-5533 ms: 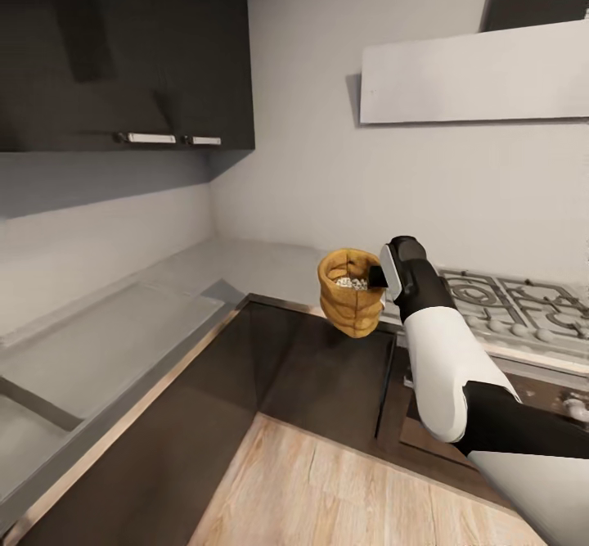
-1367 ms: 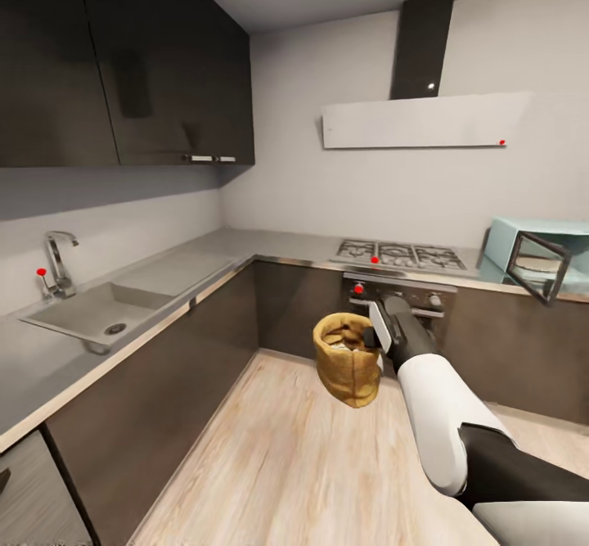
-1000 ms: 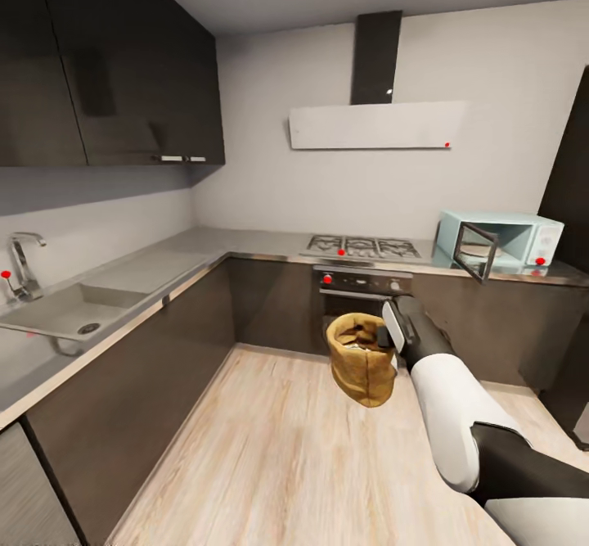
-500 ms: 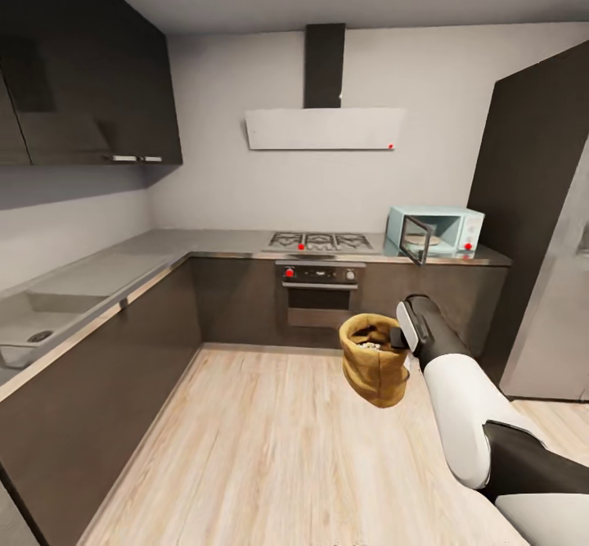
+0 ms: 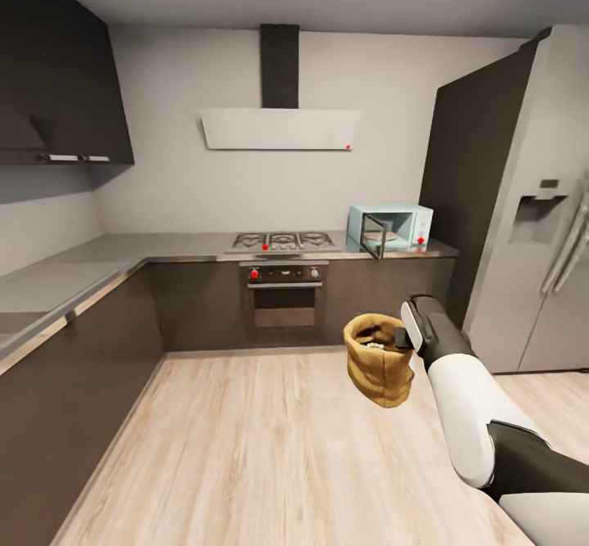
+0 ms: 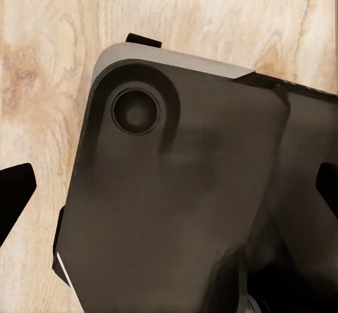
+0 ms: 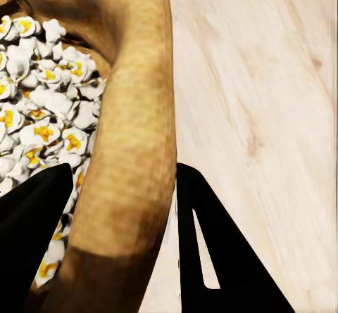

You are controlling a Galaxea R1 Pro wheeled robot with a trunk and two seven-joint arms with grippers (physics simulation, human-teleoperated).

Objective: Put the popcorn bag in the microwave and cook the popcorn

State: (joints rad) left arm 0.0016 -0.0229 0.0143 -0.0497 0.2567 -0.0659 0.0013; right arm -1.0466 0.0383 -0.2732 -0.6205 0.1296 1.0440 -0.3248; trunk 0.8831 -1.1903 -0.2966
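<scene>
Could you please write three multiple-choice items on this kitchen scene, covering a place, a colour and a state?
1. Where is the microwave?
A. on the countertop right of the gas hob
B. on the floor
C. under the sink

2. What colour is the microwave's body?
A. red
B. pale mint-blue
C. black

3. How is the popcorn bag held?
A. lying on the floor
B. standing on the hob
C. gripped at its rim by the right gripper, above the floor

Answers: 1 A, it stands on the worktop between the hob and the tall dark cabinet. 2 B, its casing is light blue. 3 C, the right wrist view has a finger on each side of the rim.
</scene>
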